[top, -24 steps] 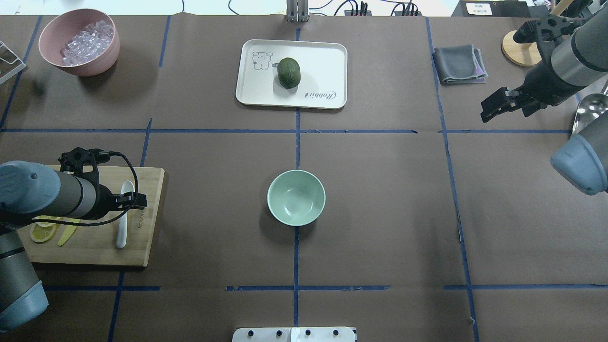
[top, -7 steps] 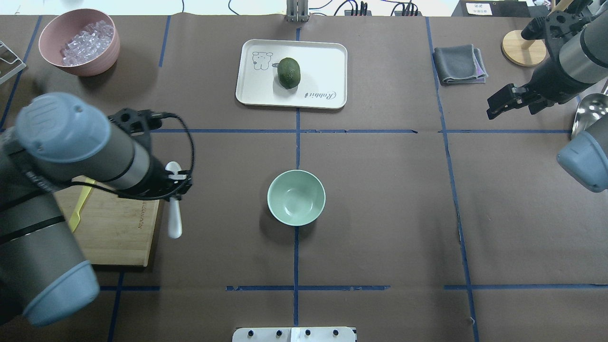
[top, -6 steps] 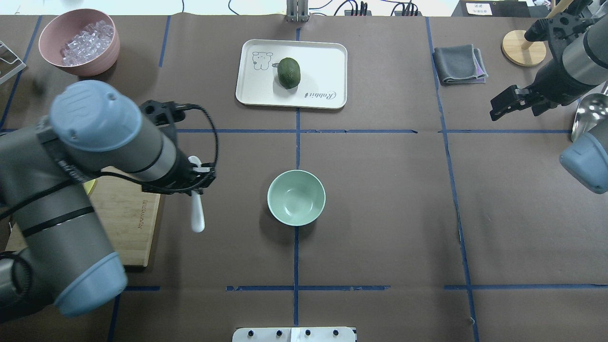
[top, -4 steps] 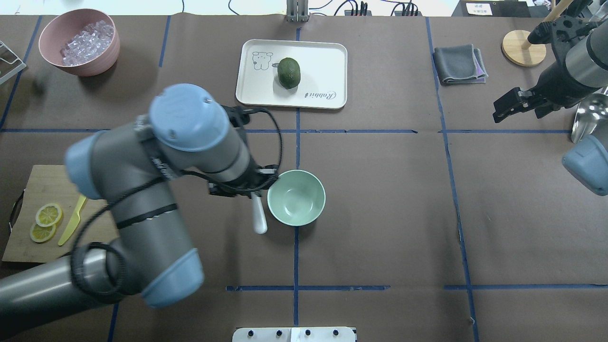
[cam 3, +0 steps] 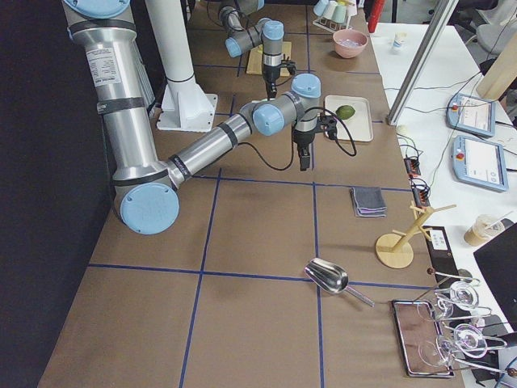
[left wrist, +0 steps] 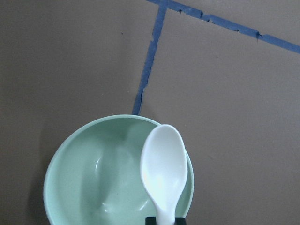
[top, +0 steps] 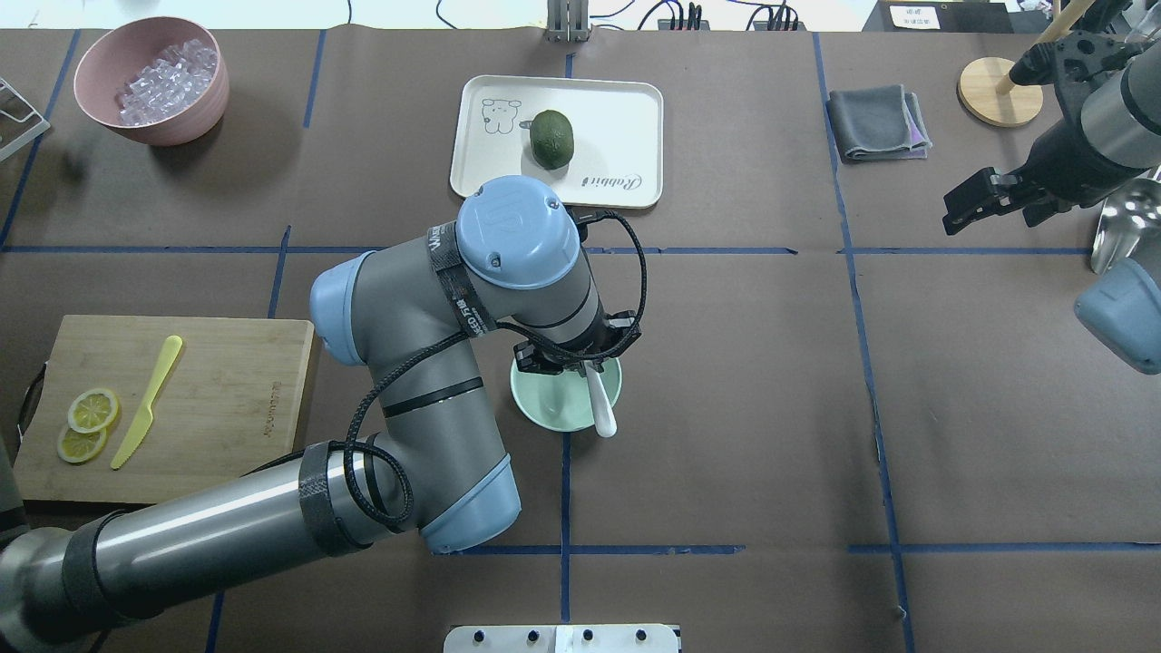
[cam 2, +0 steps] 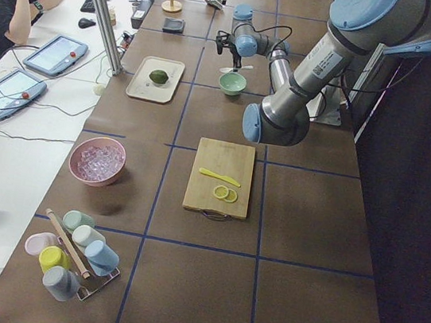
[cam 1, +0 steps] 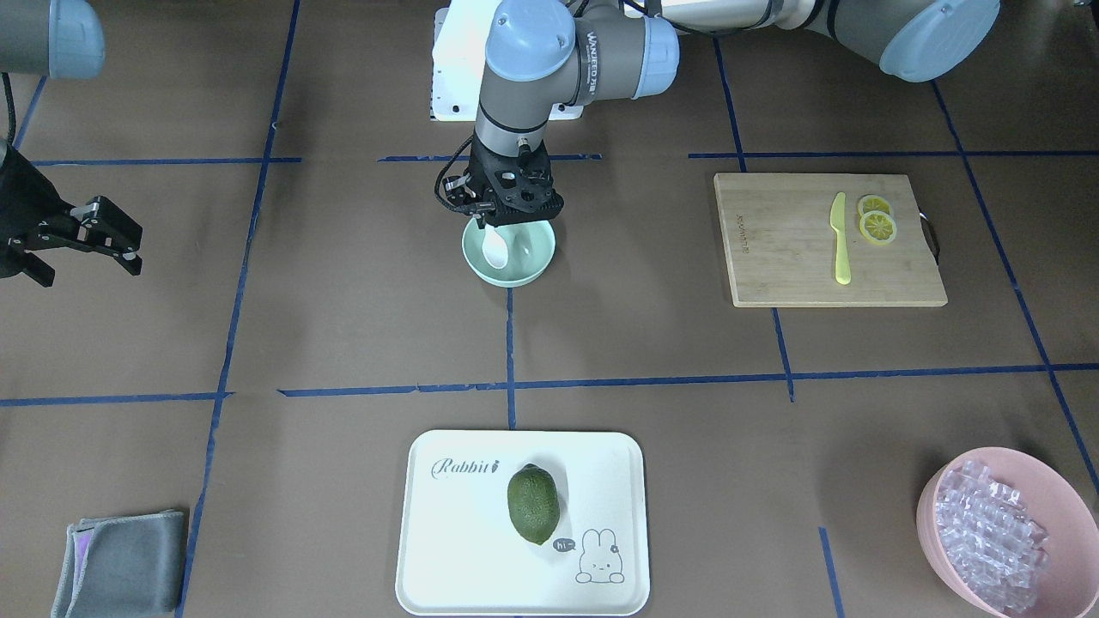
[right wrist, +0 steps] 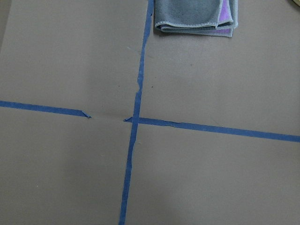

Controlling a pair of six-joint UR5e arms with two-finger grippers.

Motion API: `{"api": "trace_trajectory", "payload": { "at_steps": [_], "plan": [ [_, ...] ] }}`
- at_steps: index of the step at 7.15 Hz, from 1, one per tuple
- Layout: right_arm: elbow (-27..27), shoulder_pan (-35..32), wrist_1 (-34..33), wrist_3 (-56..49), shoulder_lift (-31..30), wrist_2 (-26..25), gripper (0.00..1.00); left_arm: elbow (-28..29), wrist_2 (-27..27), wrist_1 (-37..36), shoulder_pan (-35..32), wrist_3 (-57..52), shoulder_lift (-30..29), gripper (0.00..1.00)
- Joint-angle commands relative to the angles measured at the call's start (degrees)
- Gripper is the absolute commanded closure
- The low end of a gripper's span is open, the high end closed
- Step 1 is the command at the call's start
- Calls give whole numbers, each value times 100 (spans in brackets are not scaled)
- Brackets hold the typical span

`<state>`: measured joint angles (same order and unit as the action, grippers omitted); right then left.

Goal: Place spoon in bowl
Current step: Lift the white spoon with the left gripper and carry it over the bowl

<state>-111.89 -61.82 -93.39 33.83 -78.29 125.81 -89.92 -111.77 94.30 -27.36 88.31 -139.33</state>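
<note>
My left gripper (top: pixel 580 361) is shut on the white spoon (top: pixel 600 410) and holds it over the mint-green bowl (top: pixel 551 408) at the table's middle. In the front-facing view the gripper (cam 1: pixel 506 210) hangs right above the bowl (cam 1: pixel 515 266), with the spoon's scoop (cam 1: pixel 494 246) over it. The left wrist view shows the scoop (left wrist: pixel 164 171) over the bowl's (left wrist: pixel 89 178) right side. The handle end sticks out past the near rim in the overhead view. My right gripper (top: pixel 951 216) is open and empty at the far right, but at the far left in the front-facing view (cam 1: pixel 129 247).
A wooden cutting board (top: pixel 227 399) with a yellow knife (top: pixel 145 401) and lemon slices (top: pixel 83 422) lies at the left. A white tray (top: pixel 617 127) holds a green fruit (top: pixel 551 139). There are also a pink bowl of ice (top: pixel 150 77), a grey cloth (top: pixel 875 122) and a metal scoop (top: pixel 1123 222).
My left arm has carried the spoon from the cutting board rightward to above the bowl. The right gripper has drifted slightly right and stays open.
</note>
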Motion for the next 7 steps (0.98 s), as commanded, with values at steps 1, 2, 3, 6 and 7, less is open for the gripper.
{"api": "trace_trajectory", "payload": {
  "at_steps": [1, 2, 3, 6, 7],
  "plan": [
    [0, -6, -4, 1, 7, -4, 0, -183, -12, -35, 3, 11, 194, 100],
    [0, -6, 4, 1, 7, -4, 0, -341, -21, -35, 12, 11, 326, 100],
    [0, -6, 5, 1, 7, -4, 0, -342, -21, -35, 81, 11, 371, 99],
    [0, -6, -4, 1, 7, -4, 0, -403, 58, -52, 135, 11, 424, 0],
    [9, -6, -4, 1, 16, -13, 0, -430, 58, -52, 135, 2, 459, 0]
  ]
}}
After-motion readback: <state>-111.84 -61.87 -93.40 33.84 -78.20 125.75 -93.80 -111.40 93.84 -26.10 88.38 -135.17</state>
